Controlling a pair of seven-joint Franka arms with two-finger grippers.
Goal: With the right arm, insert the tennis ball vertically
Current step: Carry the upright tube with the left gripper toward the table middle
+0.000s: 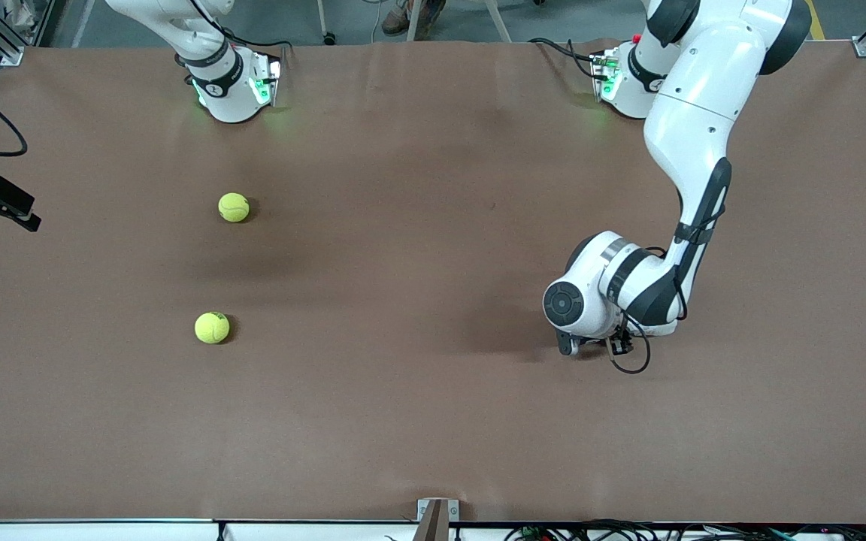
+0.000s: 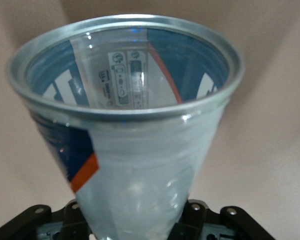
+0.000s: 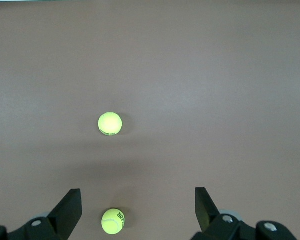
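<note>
light: even, overhead | shadows: soft | focus: sharp (can blurred)

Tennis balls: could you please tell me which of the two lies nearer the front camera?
The tennis ball lower in the front view; the other tennis ball lies closer to the right arm's base.
</note>
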